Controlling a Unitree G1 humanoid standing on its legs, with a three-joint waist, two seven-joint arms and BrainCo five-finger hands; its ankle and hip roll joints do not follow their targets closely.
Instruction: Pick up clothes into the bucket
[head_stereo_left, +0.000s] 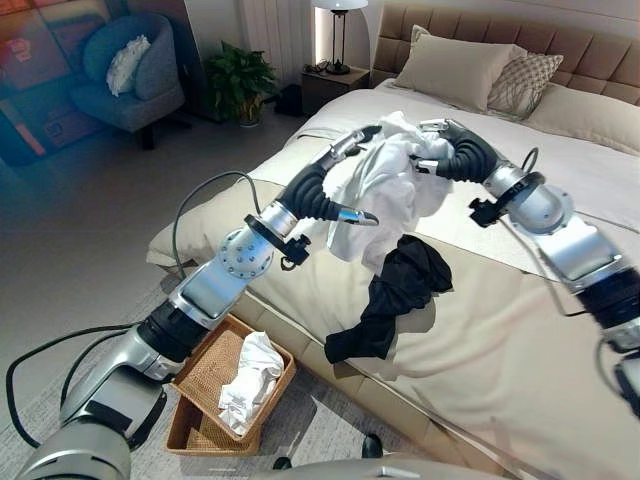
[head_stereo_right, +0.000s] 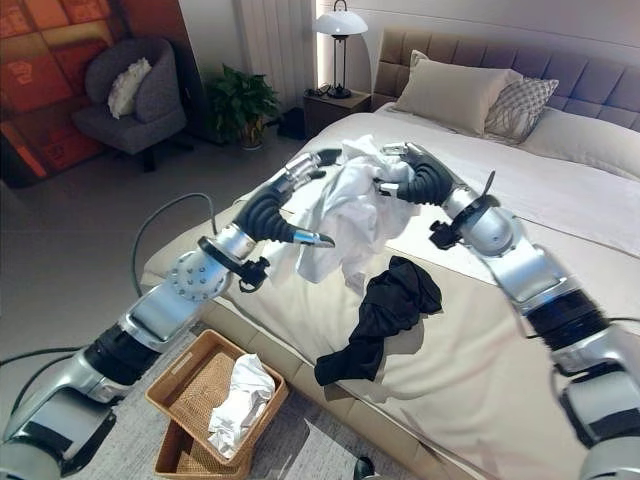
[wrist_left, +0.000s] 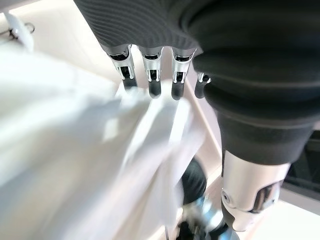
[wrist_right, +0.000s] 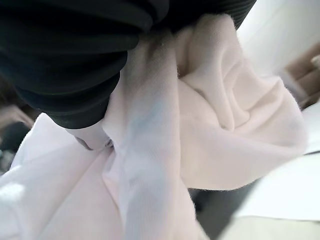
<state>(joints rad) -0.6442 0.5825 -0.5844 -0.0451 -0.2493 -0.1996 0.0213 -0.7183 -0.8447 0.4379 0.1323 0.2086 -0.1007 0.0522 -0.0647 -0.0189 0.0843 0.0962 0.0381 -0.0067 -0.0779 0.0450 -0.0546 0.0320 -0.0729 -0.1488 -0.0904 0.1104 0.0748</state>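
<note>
A white garment (head_stereo_left: 385, 195) hangs in the air above the bed (head_stereo_left: 500, 340), bunched between my two hands. My right hand (head_stereo_left: 462, 155) is curled into its upper part and holds it; in the right wrist view the cloth (wrist_right: 225, 125) wraps over the hand. My left hand (head_stereo_left: 318, 190) lies against the garment's left side with straight fingers (wrist_left: 150, 75) and the thumb spread out below. A black garment (head_stereo_left: 400, 295) lies crumpled on the bed, trailing toward its near edge. A wicker basket (head_stereo_left: 212, 362) on the floor beside the bed holds a white cloth (head_stereo_left: 250, 385).
A second wicker basket (head_stereo_left: 190, 432) lies partly under the first. Pillows (head_stereo_left: 455, 65) rest against the headboard. Beyond the bed are a nightstand with a lamp (head_stereo_left: 335, 40), a potted plant (head_stereo_left: 238, 80) and a grey armchair (head_stereo_left: 125, 75).
</note>
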